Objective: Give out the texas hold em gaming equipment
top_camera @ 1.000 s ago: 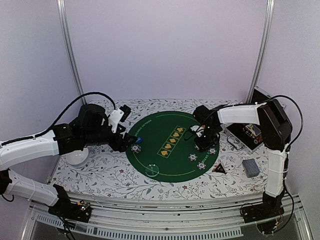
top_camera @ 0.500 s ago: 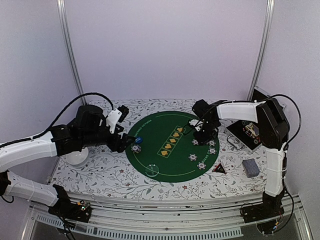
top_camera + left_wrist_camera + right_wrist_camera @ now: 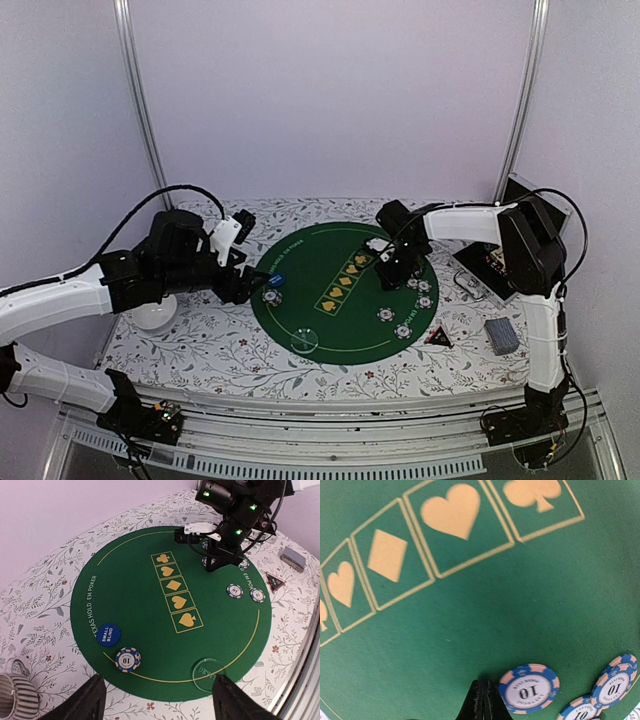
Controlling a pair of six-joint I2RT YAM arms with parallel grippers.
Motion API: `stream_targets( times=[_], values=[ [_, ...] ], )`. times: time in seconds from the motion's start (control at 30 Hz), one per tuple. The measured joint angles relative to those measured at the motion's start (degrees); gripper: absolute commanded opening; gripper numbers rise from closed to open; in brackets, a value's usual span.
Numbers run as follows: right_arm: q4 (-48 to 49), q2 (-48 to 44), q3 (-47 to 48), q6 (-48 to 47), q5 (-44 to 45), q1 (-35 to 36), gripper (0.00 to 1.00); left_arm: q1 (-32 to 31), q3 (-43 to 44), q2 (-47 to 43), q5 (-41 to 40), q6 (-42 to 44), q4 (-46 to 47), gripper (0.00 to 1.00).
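1. The right gripper (image 3: 482, 700) was seen with its fingers pressed together and nothing between them, low over the right side of the green mat (image 3: 330, 335).
2. A blue-and-white chip (image 3: 529, 688) lay flat just beside those closed fingertips, on their right in the wrist view. The other chips (image 3: 615, 680) were grouped close together further right. Being round, the chip gave no long axis to line up with.
3. The left gripper (image 3: 159, 680) was held spread wide and empty above the mat's left rim. A single chip (image 3: 128, 658) and the blue button (image 3: 108, 633) lay on the mat just ahead of it.
4. The right arm was judged the nearer one for the grouped chips, and the left arm for the single chip and the button.
5. The deck of cards (image 3: 501, 336) lay off the mat on the flowered cloth (image 3: 200, 345) near the right edge. It was well apart from both grippers and closer to the right arm.
6. The middle of the mat around the printed suit boxes was bare, so open room was left there. The grouped chips were tight enough that a neighbour might be nudged.
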Motion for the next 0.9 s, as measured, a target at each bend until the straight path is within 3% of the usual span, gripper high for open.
stream_targets(
  times=[0.43, 0.7, 0.9],
  values=[
    [-2.89, -1.11, -1.14, 0.96, 4.26, -2.6, 0.03, 0.02, -0.33, -0.57, -0.02, 0.0, 0.04, 0.75],
    [-2.05, -11.19, -6.82, -0.85, -7.5, 6.4, 0.04, 0.07, -0.7, -0.83, -0.02, -0.02, 0.02, 0.75],
    [-0.76, -12.55, -13.62, 0.2, -12.09, 9.35, 0.04, 0.11, -0.72, -0.94, -0.17, -0.02, 0.07, 0.75]
  ],
)
